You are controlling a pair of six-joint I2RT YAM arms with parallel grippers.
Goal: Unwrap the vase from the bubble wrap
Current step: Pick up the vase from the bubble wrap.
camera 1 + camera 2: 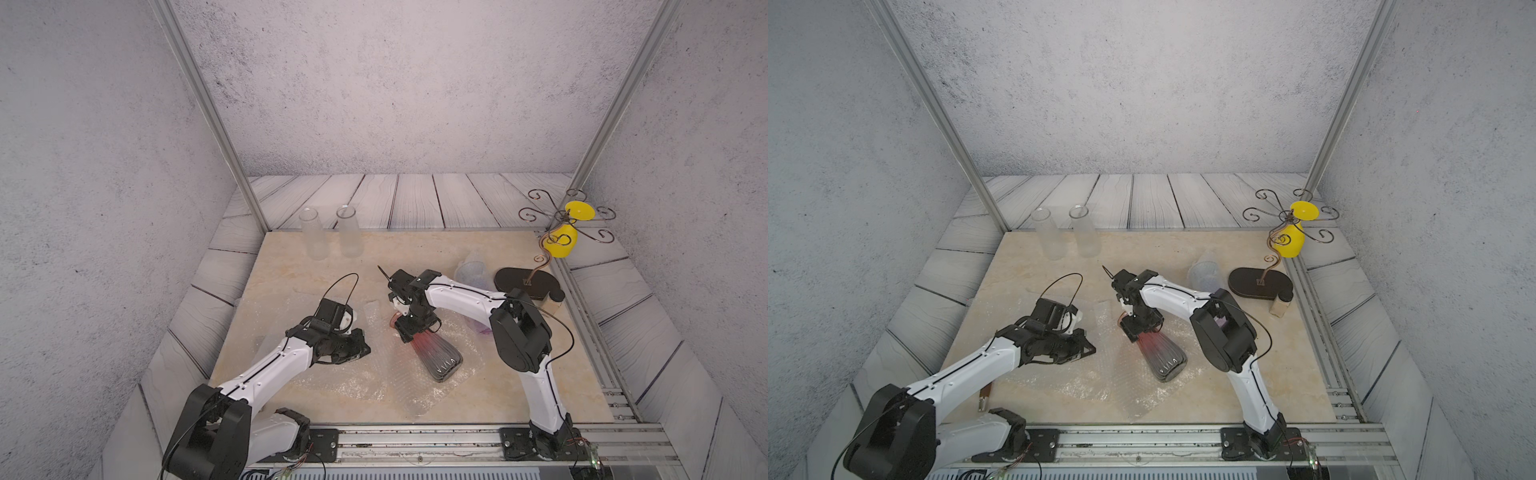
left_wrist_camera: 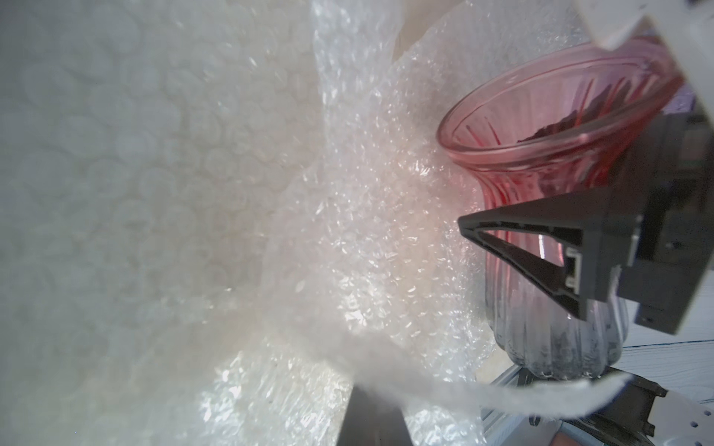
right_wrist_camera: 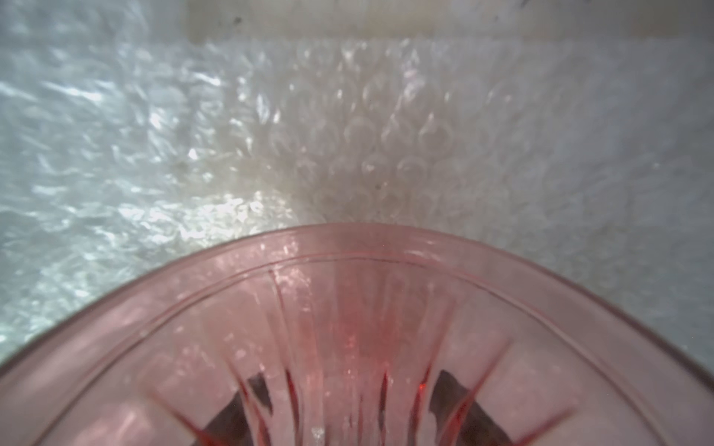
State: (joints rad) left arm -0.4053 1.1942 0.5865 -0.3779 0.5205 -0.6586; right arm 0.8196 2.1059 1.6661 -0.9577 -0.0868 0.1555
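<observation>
vase (image 1: 438, 353): ribbed glass, pink at the mouth fading to grey at the base, lying on its side mid-table, mouth pointing toward the back.
where: on the flattened bubble wrap (image 1: 365, 386), touching it; no layer covers the glass.
vase handling: judged rigid, fairly heavy, smooth and slippery, breakable. round body may roll. best hold looks like the narrow neck (image 2: 510, 200) under the flared mouth.
wrap handling: judged light, floppy and crinkly, slides easily. take it by a free edge.
right gripper (image 1: 417, 332): jaws astride the neck, look clamped on it. one finger (image 2: 541, 218) lies across the glass in the left wrist view.
left gripper (image 1: 361, 351): closed over the middle of the wrap, seems to pinch a lifted fold, not certain.
progress: unwrapping looks nearly done, vase not yet lifted clear of the sheet.
text/brands: none readable anywhere.
around: clear jars (image 1: 347, 230) back left and wire stand (image 1: 525, 284) back right, both well apart from the vase.
</observation>
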